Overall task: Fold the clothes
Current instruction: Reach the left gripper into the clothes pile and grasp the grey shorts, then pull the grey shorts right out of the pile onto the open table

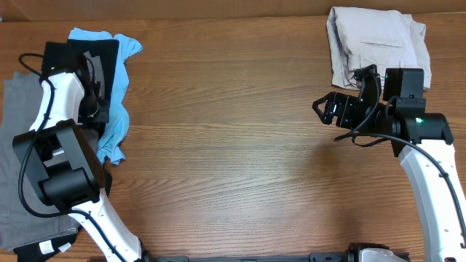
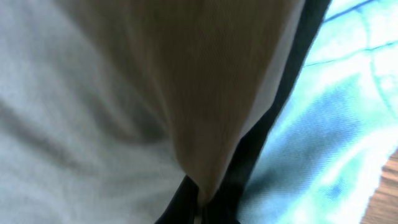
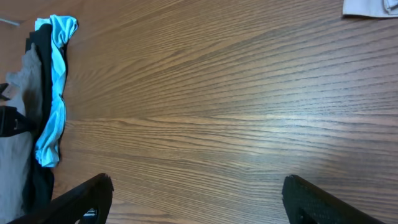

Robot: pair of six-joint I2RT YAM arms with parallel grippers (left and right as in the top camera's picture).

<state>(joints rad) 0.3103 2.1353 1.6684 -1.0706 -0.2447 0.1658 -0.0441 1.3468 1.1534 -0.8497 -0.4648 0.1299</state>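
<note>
The mid-grey shorts point(image 1: 13, 164) lie crumpled at the far left edge of the table, partly under my left arm. In the left wrist view the grey cloth point(image 2: 74, 124) fills most of the frame, very close and blurred. My left gripper point(image 2: 200, 204) is shut, with a raised fold of that cloth pinched between its black fingers. In the overhead view the left gripper point(image 1: 93, 100) is mostly hidden by its own arm. My right gripper point(image 1: 325, 109) is open and empty over bare wood at the right, its fingers wide apart in the right wrist view point(image 3: 196, 183).
A black garment point(image 1: 109, 62) and a light blue garment point(image 1: 116, 124) lie beside the grey shorts; the blue one also shows in the left wrist view point(image 2: 336, 124) and the right wrist view point(image 3: 56, 106). Folded pale beige shorts point(image 1: 375, 40) sit at the back right.
</note>
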